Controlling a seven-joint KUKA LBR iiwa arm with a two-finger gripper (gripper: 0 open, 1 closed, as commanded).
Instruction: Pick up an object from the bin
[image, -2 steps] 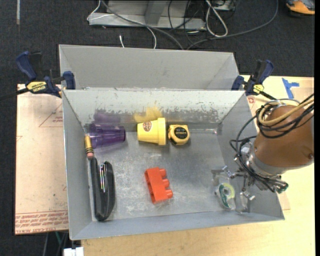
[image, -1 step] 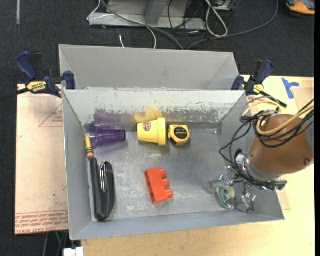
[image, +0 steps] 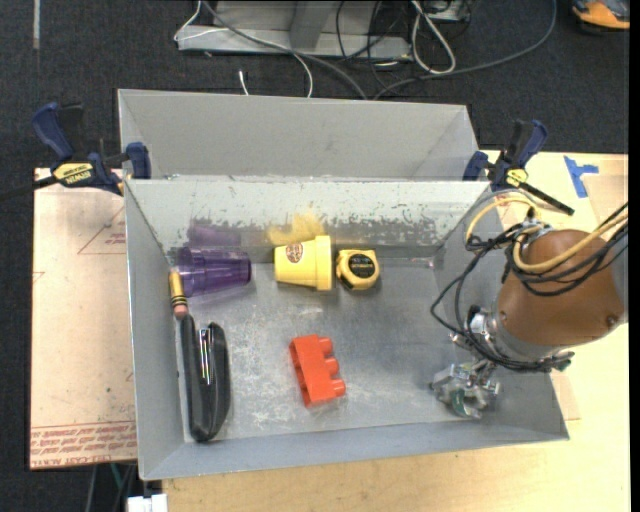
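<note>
In the camera view the fingers (image: 466, 392) hang low over bare floor of the bin (image: 300, 140), well to the right of the orange block (image: 317, 370) and close to the sloping right wall. Whether they stand wide or narrow I cannot tell, and nothing shows between them. The orange block, lying alone mid-floor toward the front, looks the nearest thing to take, so the plainest risk is a closing on nothing right of it. A push downward there could also scrape the wall. Behind the block, the yellow cup (image: 303, 263) and tape measure (image: 357, 269) lie touching, so a grasp on one may shove the other. Left of the block, the black case (image: 208, 385) hugs the left wall, leaving little room.
</note>
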